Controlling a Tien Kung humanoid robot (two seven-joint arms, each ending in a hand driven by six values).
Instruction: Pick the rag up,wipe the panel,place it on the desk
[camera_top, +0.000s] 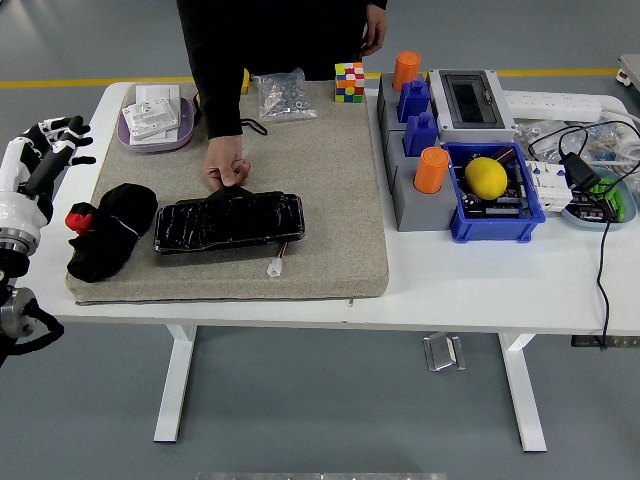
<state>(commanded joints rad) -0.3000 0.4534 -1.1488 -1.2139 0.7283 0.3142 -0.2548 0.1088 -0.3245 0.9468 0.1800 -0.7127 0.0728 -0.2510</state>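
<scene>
Head view, left edge: left hand (45, 150) is seen with fingers spread, empty, well apart from black rag (108, 230) bunched at lower left of grey mat (330, 200) beside panel (229, 221), so a descent over the rag's centre is advised.

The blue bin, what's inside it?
A yellow lemon-like ball sits in the blue bin, on dark parts. What lies under the ball is hidden.
</scene>
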